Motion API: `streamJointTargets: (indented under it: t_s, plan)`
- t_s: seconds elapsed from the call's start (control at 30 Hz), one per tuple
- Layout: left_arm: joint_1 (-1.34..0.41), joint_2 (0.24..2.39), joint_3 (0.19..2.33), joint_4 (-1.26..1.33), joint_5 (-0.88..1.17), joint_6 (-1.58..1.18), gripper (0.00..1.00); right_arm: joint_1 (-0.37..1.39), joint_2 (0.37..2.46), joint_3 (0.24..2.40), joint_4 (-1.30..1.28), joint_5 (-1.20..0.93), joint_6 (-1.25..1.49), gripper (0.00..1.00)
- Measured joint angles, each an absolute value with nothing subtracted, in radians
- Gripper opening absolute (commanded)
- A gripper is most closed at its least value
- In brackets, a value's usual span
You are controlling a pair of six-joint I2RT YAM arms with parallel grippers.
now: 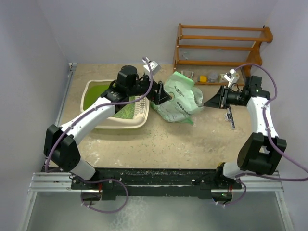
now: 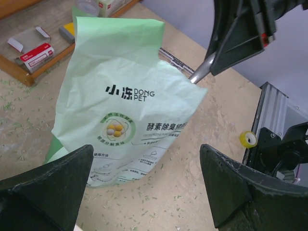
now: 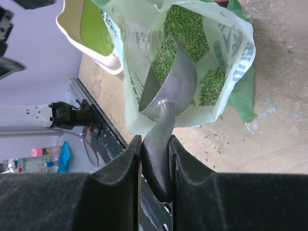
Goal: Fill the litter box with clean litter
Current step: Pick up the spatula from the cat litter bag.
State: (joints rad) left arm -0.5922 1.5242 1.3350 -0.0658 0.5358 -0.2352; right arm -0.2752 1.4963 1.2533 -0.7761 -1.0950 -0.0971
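Though litter [image 3: 185,26] lies inside, the bag [image 2: 120,96] reads DONG PET.

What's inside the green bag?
Inside the bag is green litter, with the bowl of a metal scoop dipped in, its handle pinched by the right gripper. The bag's walls hide how deep the litter goes.

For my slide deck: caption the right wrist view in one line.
Right gripper holds a metal scoop inside the open bag of green litter, litter box beyond.

Litter box [image 1: 115,123] looks smooth plastic, scoop [image 3: 174,79] matt metal.
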Motion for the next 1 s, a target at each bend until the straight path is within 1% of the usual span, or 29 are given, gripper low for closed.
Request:
streamJointTargets:
  t_s: [0.2, 0.6, 0.8, 1.0]
  plan:
    - [-0.592, 1.595, 1.354, -0.068, 0.543, -0.197, 0.88, -0.275, 1.392, 1.222, -0.745, -1.1, -0.066, 0.0]
    - [-0.588, 1.692, 1.439, -0.043, 0.578, -0.1, 0.89, -0.275, 1.37, 1.155, -0.707, -1.103, -0.05, 0.0]
    - [-0.56, 1.806, 1.549, -0.025, 0.661, -0.093, 0.89, -0.276, 1.354, 1.151, -0.703, -1.1, -0.046, 0.0]
    - [-0.475, 1.882, 1.599, 0.012, 0.764, -0.123, 0.89, -0.276, 1.341, 1.138, -0.707, -1.099, -0.044, 0.0]
